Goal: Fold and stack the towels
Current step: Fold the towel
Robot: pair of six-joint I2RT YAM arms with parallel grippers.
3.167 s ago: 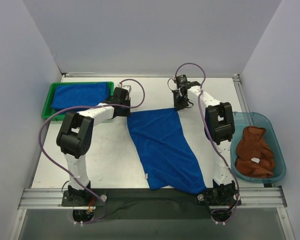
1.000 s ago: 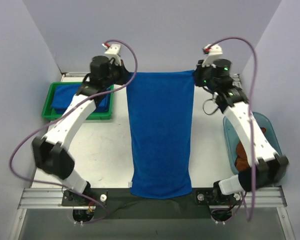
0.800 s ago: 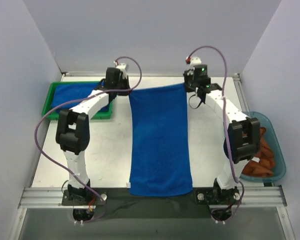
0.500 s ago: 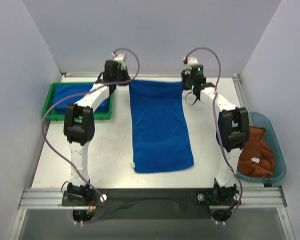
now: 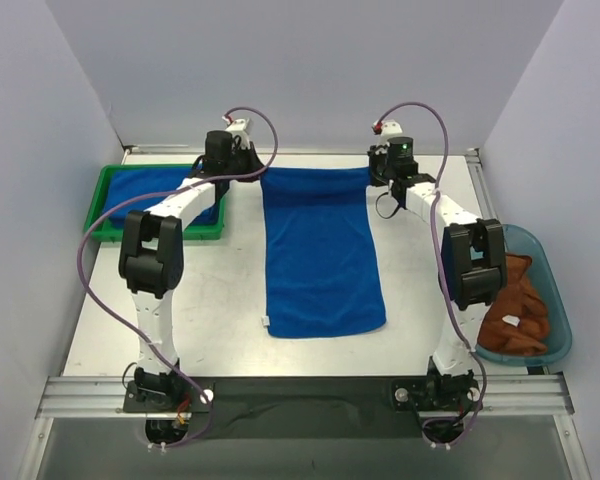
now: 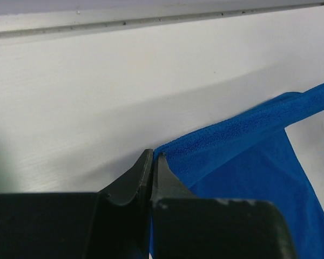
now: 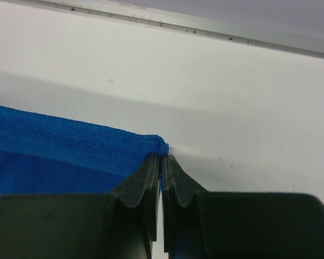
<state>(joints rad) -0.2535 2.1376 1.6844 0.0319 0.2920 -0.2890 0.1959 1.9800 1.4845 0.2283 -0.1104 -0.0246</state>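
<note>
A royal blue towel (image 5: pixel 320 250) lies lengthwise on the white table, its far edge held up at the back. My left gripper (image 5: pixel 252 170) is shut on its far left corner (image 6: pixel 167 154). My right gripper (image 5: pixel 377 172) is shut on its far right corner (image 7: pixel 159 145). The near edge rests flat on the table. Another blue towel (image 5: pixel 155 190) lies folded in the green tray (image 5: pixel 103 228) at the far left. A rust-brown towel (image 5: pixel 515 305) lies crumpled in the teal bin (image 5: pixel 550 275) at the right.
The table's back rail runs just beyond both grippers (image 6: pixel 151 19) and also shows in the right wrist view (image 7: pixel 205 29). Grey walls close in the left, right and back. A dark strip and metal rail (image 5: pixel 300 395) line the near edge.
Both grippers have carried the towel's far corners from high in the air down and back to the table's far edge. The towel's near end slid away from the front rail and lies flat.
</note>
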